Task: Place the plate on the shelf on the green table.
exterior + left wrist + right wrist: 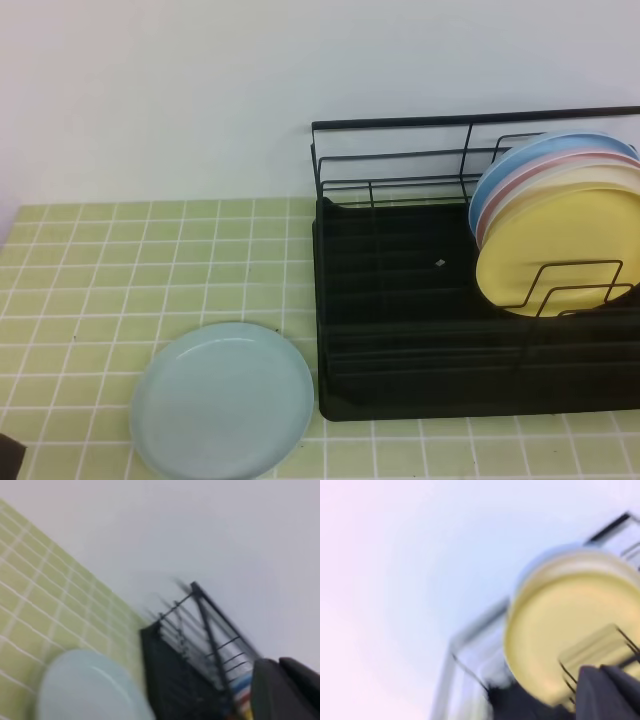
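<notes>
On the green table (80, 260), beside the shelf (400, 330), the plate (222, 400) is judged stiff, smooth, breakable; its raised rim should be pinched. Both claws are closed, empty.

A pale aqua plate (222, 400) lies flat on the green table (100, 270), just left of the black wire shelf (420, 300), where yellow, pink and blue plates (560, 215) stand upright.
</notes>
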Robot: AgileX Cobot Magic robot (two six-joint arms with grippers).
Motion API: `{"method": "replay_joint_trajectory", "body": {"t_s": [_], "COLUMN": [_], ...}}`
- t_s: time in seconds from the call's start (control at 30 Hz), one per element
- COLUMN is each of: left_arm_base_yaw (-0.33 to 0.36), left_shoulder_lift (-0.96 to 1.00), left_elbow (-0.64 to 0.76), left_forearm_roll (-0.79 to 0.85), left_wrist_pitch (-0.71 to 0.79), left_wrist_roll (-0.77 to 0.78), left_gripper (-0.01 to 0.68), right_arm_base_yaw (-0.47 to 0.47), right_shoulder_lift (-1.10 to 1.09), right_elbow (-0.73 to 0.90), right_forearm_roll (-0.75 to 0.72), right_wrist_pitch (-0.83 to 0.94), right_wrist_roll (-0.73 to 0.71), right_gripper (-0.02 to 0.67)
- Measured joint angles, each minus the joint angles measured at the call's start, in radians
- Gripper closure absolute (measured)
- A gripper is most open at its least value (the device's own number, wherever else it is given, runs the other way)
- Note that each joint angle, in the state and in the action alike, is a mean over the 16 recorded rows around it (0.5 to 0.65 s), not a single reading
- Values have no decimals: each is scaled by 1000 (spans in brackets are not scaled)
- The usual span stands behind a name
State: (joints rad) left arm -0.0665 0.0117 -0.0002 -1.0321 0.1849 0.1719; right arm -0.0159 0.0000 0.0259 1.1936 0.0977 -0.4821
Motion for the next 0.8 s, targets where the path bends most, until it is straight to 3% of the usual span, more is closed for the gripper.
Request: {"method": "replay_joint_trajectory", "body": {"t_s": [0.2, 0.4, 0.57, 0.8], "left_arm_base_yaw": [0, 0, 0, 0], "left_shoulder_lift": [0, 0, 0, 0], "left_elbow": [2, 2, 0, -1], "left_forearm_roll": [-217, -293, -311, -342], "left_wrist_pitch": [-16, -14, 5, 78], "left_wrist_roll": [0, 10, 73, 218], "left_gripper": [673, 673, 673, 673], "right_arm_base_yaw": [0, 0, 0, 0], "right_shoulder_lift": [-2, -2, 0, 0], "right_elbow": [0, -2, -4, -25], "right_forearm_roll": [326, 476, 504, 497], "right_wrist_pitch": [-179, -255, -181, 72], "right_wrist_roll": [-2, -22, -113, -418], "right_gripper": [652, 652, 652, 652]}}
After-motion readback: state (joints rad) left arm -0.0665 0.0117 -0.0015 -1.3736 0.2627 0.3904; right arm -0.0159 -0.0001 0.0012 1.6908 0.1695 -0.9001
